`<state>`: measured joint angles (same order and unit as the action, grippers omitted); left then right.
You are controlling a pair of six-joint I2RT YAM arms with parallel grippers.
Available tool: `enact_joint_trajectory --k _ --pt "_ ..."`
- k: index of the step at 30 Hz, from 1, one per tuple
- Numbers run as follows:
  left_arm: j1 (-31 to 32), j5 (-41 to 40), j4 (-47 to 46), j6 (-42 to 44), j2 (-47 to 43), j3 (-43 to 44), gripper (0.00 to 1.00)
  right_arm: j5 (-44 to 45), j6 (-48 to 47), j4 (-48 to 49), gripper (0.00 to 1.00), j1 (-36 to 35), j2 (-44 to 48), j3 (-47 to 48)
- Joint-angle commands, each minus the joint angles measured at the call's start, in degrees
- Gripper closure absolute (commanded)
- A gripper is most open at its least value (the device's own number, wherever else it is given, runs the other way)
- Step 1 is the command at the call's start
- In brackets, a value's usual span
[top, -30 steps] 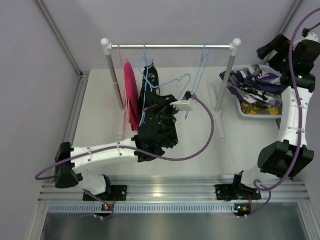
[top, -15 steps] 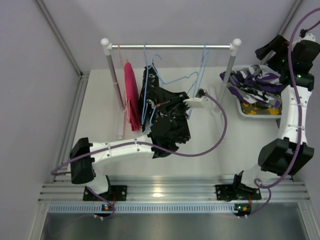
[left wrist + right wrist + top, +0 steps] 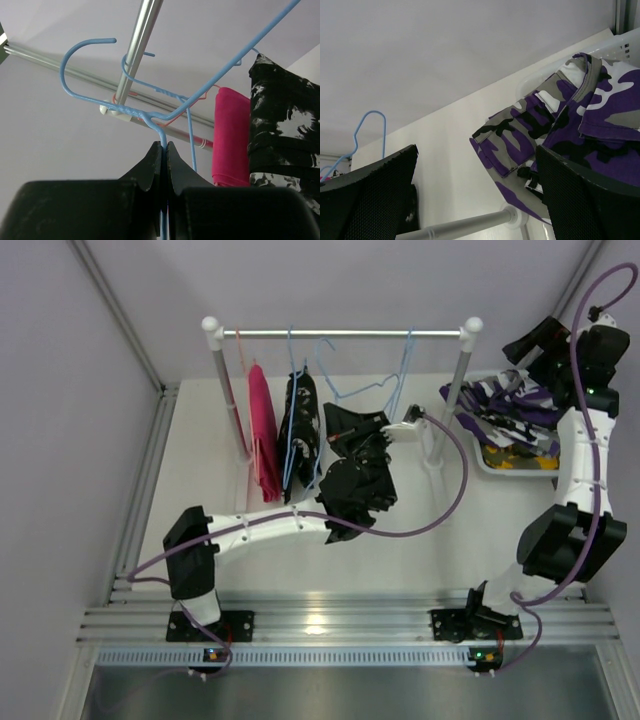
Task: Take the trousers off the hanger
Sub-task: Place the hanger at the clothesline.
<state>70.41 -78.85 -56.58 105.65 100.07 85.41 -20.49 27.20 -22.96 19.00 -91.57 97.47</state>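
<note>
pinching blue hanger, left fingers; black printed trousers hang beside, untouched.

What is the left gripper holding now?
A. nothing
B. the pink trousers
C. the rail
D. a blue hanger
D: in the left wrist view the left gripper is shut on the wire of the blue hanger, and the pink trousers hang apart from it.

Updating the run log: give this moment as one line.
left tool: shut on empty blue hanger | right tool: open, near bin | pink trousers, black trousers: hanging on rail
</note>
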Motion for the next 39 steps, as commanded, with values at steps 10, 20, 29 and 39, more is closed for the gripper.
enact_joint_trajectory --k 10,20,29,39 --pt "-2.9 2.4 0.6 -2.6 6.4 9.7 1.00 -2.6 0.6 7.1 0.01 0.5 -0.8 -1.5" --pt "-5.1 3.8 5.5 -6.7 8.9 14.3 1.00 -3.8 0.2 7.7 0.01 0.5 -3.2 -0.7" --pt "-6.7 5.4 14.2 -12.8 13.0 20.4 1.00 -4.2 -0.2 8.0 0.01 0.7 -3.7 -0.9" --pt "-7.7 5.9 14.0 -13.5 15.6 20.4 1.00 -4.7 -0.7 8.4 0.00 0.6 -4.6 -0.9"
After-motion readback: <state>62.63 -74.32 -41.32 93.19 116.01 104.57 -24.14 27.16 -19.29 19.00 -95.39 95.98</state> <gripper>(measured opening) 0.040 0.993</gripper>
